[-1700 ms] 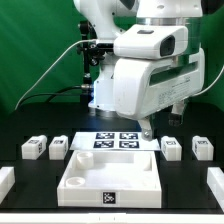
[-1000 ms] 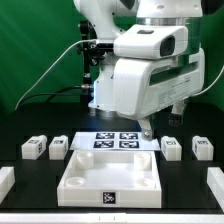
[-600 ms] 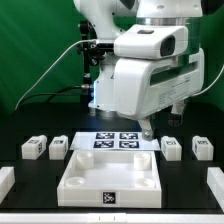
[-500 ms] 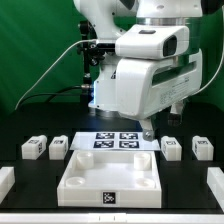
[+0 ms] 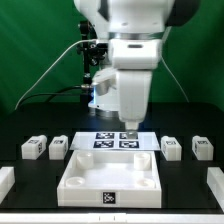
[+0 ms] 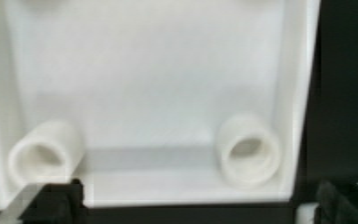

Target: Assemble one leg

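Observation:
Four small white legs with tags lie on the black table: two at the exterior view's left (image 5: 33,148) (image 5: 58,148) and two at its right (image 5: 171,148) (image 5: 203,148). The large white tray-like piece (image 5: 72,180) lies in front. My gripper (image 5: 128,128) hangs above the marker board (image 5: 116,140), behind the tray-like piece, apart from every leg. In the wrist view the tray-like piece (image 6: 158,80) fills the frame with two round sockets (image 6: 51,155) (image 6: 250,150). The gripper (image 6: 197,205) is open and empty, its dark fingers (image 6: 51,200) wide apart.
More white parts lie at the table's far left edge (image 5: 5,180) and far right edge (image 5: 215,185). A black stand with cables (image 5: 93,60) rises behind the arm against a green backdrop.
The wrist has turned and the gripper has shifted toward the exterior view's left, over the marker board. The legs and the tray-like piece have not moved.

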